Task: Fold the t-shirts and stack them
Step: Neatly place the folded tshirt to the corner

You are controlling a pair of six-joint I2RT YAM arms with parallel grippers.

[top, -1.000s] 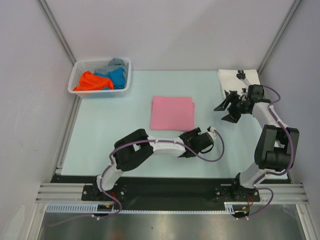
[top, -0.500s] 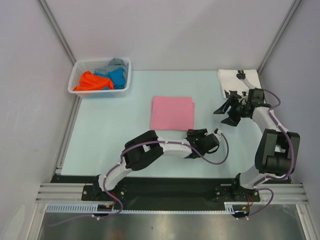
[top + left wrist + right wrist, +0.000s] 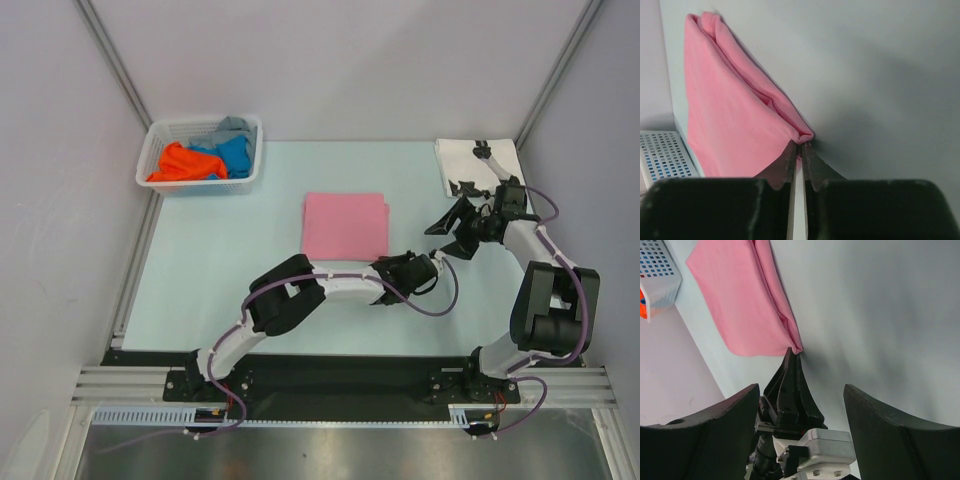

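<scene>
Left wrist | pink t-shirt (image 3: 725,115) corner touching left tool (image 3: 799,144) tips

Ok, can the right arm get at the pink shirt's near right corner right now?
Probably not cleanly: the left fingers seem to pinch that corner of the pink shirt, directly ahead of the open right fingers. The rest of its right edge looks free.

Whether the left fingers (image 3: 784,166) actually pinch the pink t-shirt (image 3: 730,115) at its corner cannot be told.
</scene>
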